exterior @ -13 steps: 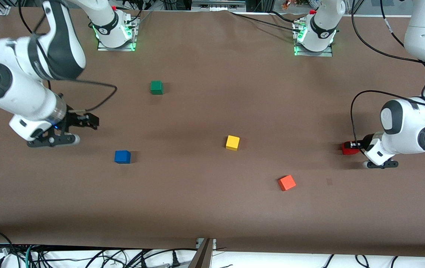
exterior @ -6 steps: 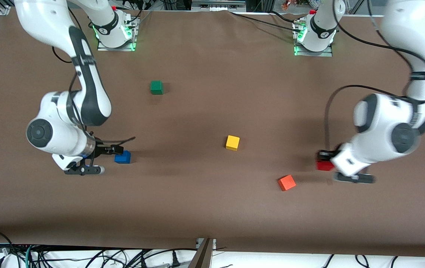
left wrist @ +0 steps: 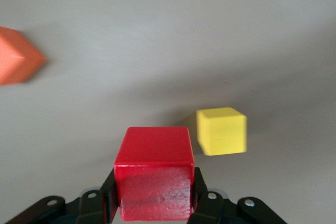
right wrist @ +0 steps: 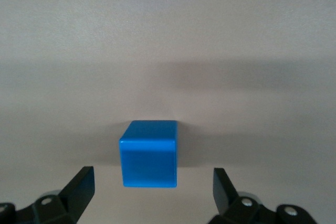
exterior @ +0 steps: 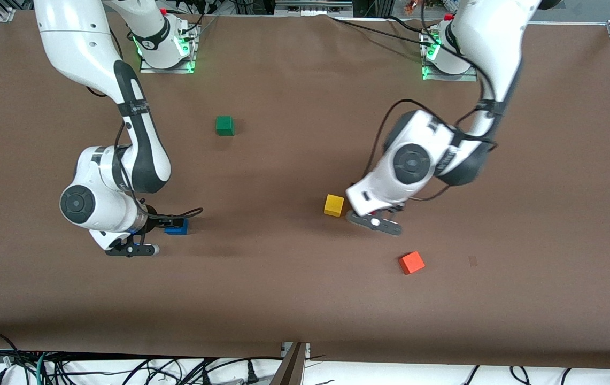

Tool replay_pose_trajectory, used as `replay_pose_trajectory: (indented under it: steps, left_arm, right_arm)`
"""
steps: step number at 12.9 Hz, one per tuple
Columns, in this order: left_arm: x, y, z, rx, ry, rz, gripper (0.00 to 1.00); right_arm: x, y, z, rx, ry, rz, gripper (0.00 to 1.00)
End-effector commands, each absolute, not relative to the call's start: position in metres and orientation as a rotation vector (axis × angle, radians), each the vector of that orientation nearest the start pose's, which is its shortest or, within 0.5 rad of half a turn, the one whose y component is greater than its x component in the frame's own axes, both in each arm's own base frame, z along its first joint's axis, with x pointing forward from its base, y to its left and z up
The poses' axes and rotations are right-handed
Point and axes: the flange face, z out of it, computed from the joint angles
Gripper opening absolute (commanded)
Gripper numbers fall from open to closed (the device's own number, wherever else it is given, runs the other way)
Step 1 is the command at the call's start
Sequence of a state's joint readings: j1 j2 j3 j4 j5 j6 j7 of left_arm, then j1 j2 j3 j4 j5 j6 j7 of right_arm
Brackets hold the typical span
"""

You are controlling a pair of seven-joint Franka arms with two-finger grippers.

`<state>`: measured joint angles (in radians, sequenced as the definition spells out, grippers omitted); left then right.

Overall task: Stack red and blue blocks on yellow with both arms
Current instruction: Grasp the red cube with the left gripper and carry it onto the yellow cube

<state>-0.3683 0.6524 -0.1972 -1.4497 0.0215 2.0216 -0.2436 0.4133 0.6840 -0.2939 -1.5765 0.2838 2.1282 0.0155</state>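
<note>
Brown paper covers the table [exterior: 305, 299]; five cubes are in view. Left gripper [left wrist: 152, 203] is clamped on the red block [left wrist: 153, 166], held in the air just beside the yellow block [exterior: 334, 205], toward the left arm's end of it; the yellow block sits mid-table. Right gripper [right wrist: 152, 192] hangs low with fingers [right wrist: 79, 187] spread wide, flanking the blue block [exterior: 177, 228] without contact; that block rests toward the right arm's end. Orange cube [exterior: 411, 262] lies nearer the front camera than the yellow block; green cube [exterior: 224, 125] lies farther.

High front camera, two close wrist cameras
</note>
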Motion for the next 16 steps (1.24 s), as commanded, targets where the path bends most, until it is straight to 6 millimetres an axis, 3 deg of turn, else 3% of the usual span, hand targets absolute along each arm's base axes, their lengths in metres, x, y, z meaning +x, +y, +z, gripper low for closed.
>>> replay_pose_trajectory:
  steps: [1, 8, 14, 16]
  left_arm:
    - [0.606, -0.391, 0.289, -3.165, 0.482, 0.188, 0.0]
    - [0.581, -0.436, 0.261, -3.148, 0.504, 0.226, 0.0]
    - [0.586, -0.441, 0.251, -3.148, 0.511, 0.217, 0.0]
    - [0.586, -0.441, 0.251, -3.147, 0.509, 0.219, 0.0]
  right_arm:
    - [0.687, 0.124, 0.229, -3.09, 0.025, 0.113, 0.99]
    - [0.686, 0.125, 0.208, -3.083, 0.05, 0.112, 0.89]
    - [0.686, 0.125, 0.207, -3.074, 0.047, 0.118, 0.55]
    - [0.688, 0.127, 0.217, -3.068, 0.036, 0.108, 0.44]
